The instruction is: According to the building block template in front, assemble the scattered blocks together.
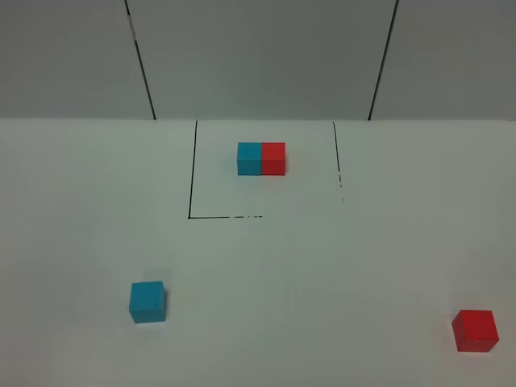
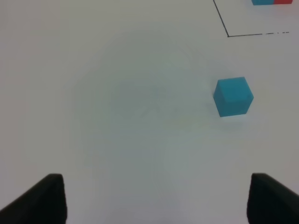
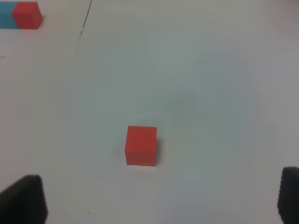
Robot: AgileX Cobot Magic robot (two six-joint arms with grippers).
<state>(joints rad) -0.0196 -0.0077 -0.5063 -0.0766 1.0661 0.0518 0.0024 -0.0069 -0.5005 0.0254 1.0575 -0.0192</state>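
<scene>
The white counter bears a black-lined square at twelve o'clock, the cyan-red template bar inside it; a cyan cube lies at eight o'clock; a red cube at four o'clock.

This is looking like a robotics test lab: a bare white matte table is carrying a thin black marked-out square, plain grey wall panels with dark seams are standing behind, and a joined cyan-and-red cube bar is sitting inside that square.
</scene>
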